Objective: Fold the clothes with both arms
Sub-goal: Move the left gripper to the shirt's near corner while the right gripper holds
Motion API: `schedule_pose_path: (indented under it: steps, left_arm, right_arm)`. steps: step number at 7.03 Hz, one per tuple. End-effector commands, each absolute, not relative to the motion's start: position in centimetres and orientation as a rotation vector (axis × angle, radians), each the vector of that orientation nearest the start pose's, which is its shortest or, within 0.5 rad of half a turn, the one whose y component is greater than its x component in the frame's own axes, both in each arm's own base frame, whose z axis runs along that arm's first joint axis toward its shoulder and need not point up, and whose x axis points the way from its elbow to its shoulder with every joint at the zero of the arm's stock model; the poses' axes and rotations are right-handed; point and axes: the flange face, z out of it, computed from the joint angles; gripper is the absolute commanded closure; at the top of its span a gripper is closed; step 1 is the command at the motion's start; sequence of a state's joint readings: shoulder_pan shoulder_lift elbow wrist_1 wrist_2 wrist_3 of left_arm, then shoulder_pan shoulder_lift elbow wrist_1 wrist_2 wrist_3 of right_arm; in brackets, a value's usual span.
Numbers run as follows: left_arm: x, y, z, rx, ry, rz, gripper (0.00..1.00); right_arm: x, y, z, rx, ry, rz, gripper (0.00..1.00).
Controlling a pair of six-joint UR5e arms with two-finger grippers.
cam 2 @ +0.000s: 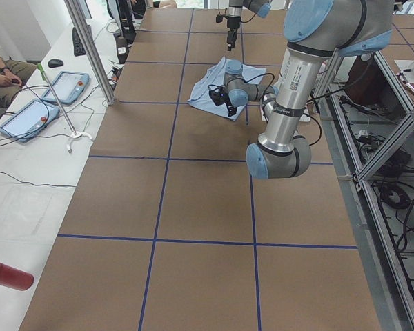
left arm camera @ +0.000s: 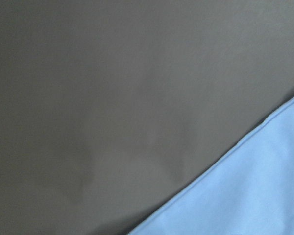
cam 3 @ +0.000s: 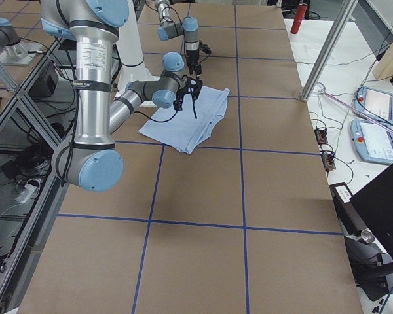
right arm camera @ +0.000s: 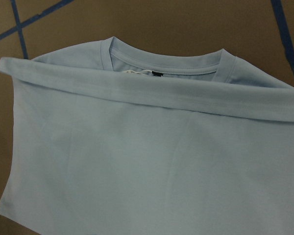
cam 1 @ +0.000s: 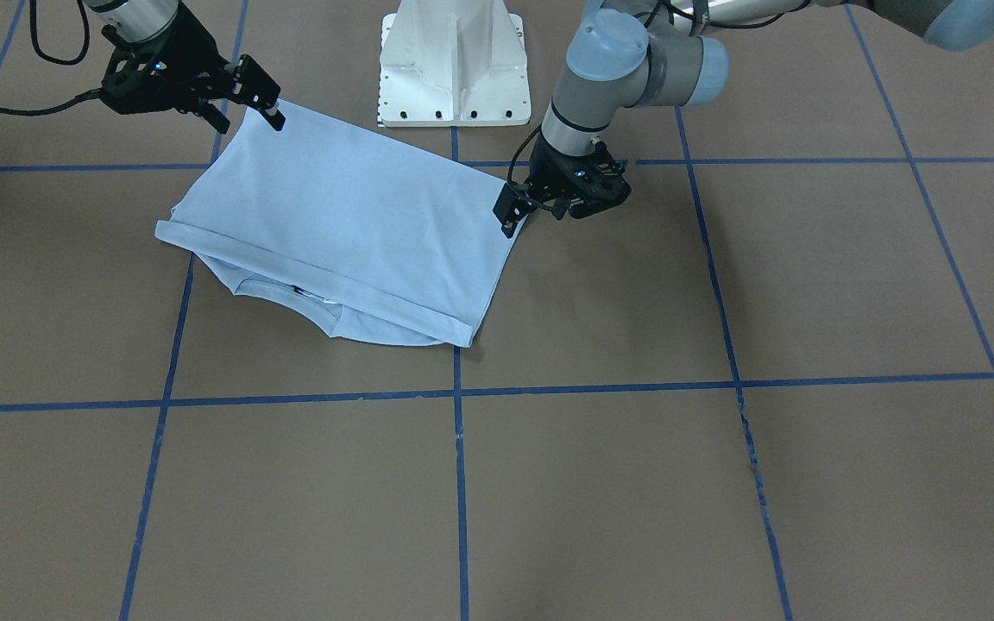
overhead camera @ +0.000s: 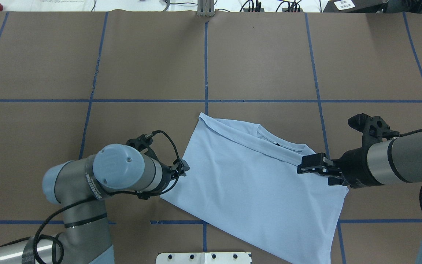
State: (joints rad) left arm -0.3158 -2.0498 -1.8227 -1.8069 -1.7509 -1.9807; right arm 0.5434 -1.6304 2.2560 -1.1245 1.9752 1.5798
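Note:
The light blue T-shirt [cam 1: 342, 224] lies flat on the brown table [cam 1: 721, 483], folded in half, its hem band across the collar [right arm camera: 161, 63]. It also shows in the overhead view [overhead camera: 247, 190]. My left gripper [cam 1: 514, 207] is low at the shirt's edge on my left, also seen from overhead [overhead camera: 184, 168]. Its wrist view shows only table and the flat shirt edge [left arm camera: 255, 191]. My right gripper [cam 1: 266, 102] hangs higher over the shirt's edge on my right, also seen from overhead [overhead camera: 311, 164]. Both look open and hold no cloth. The chest print is hidden.
The white pedestal base [cam 1: 454, 78] stands just behind the shirt. Blue tape lines [cam 1: 458, 483] grid the table. A side bench holds tablets [cam 2: 48, 96] and a red cylinder [cam 2: 7, 274]. A metal post [cam 2: 90, 48] stands at the table's edge.

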Motion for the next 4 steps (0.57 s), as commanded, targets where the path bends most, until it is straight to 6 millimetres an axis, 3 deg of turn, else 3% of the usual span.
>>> schedule_pose_path:
  steps: [1, 4]
  left_arm:
    - [57.3, -27.3, 25.6, -0.247, 0.919, -0.631, 0.1]
    - [57.1, -28.7, 26.4, -0.206, 0.902, -0.652, 0.15]
  right_arm:
    - [-31.3, -30.6, 31.4, -0.056, -1.117, 0.291, 0.0]
    - [-31.6, -30.9, 31.1, -0.053, -1.122, 0.29, 0.0]
